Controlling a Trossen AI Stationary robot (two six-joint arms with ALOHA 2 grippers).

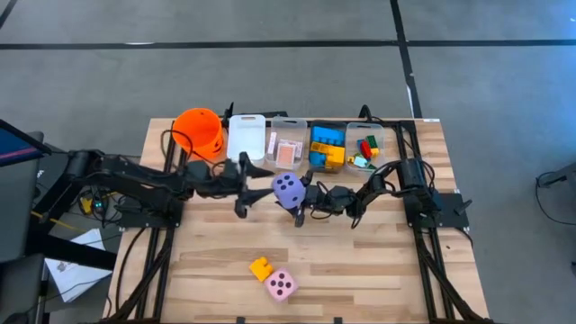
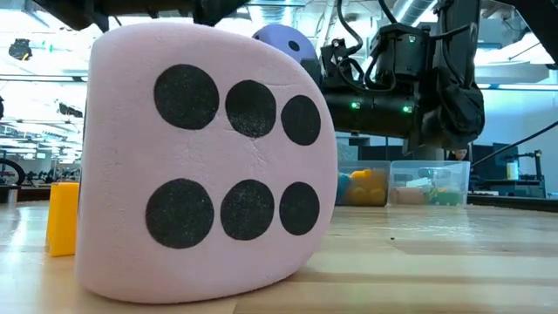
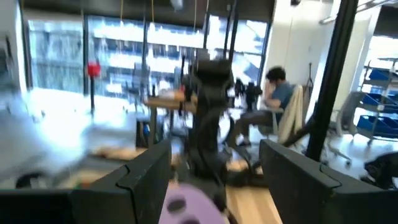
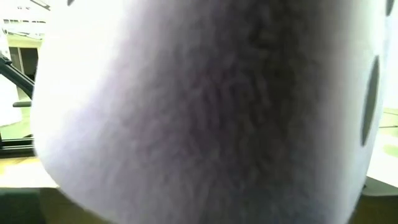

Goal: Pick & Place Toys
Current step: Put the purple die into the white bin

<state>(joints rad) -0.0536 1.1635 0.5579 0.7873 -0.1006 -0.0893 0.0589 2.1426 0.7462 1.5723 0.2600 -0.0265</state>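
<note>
Held aloft mid-surface (image 1: 225, 261) between both arms, purple die (image 1: 288, 190) clamped in right gripper (image 1: 300, 200), left gripper (image 1: 245, 184) spread apart just beside; likely light, soft, squashy, best pinched across flat opposite faces.
</note>
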